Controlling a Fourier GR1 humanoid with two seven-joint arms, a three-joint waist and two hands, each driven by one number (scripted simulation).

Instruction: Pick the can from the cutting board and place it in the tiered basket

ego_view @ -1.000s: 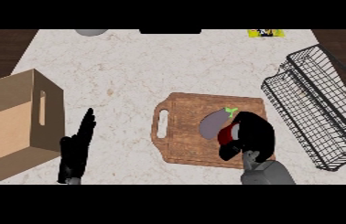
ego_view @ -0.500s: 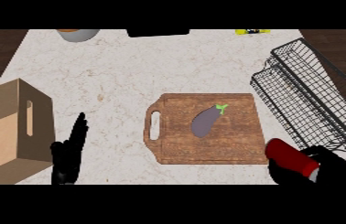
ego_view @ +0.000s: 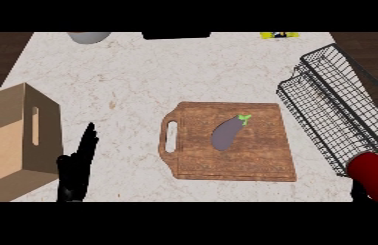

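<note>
Fingers of the right hand [ego_view: 363, 190] are barely visible at the lower right corner, so their curl cannot be told. Just above them, the red can [ego_view: 366, 168] is off the cutting board [ego_view: 258, 159], overlapping the tiered basket [ego_view: 328, 109] edge, not yet placed. Left hand [ego_view: 77, 164] rests open.

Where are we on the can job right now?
Pick looks done: the cutting board holds only the eggplant. The red can is off the board at the view's right edge, beside the tiered basket. Placing it inside remains. The left hand rests open.
</note>
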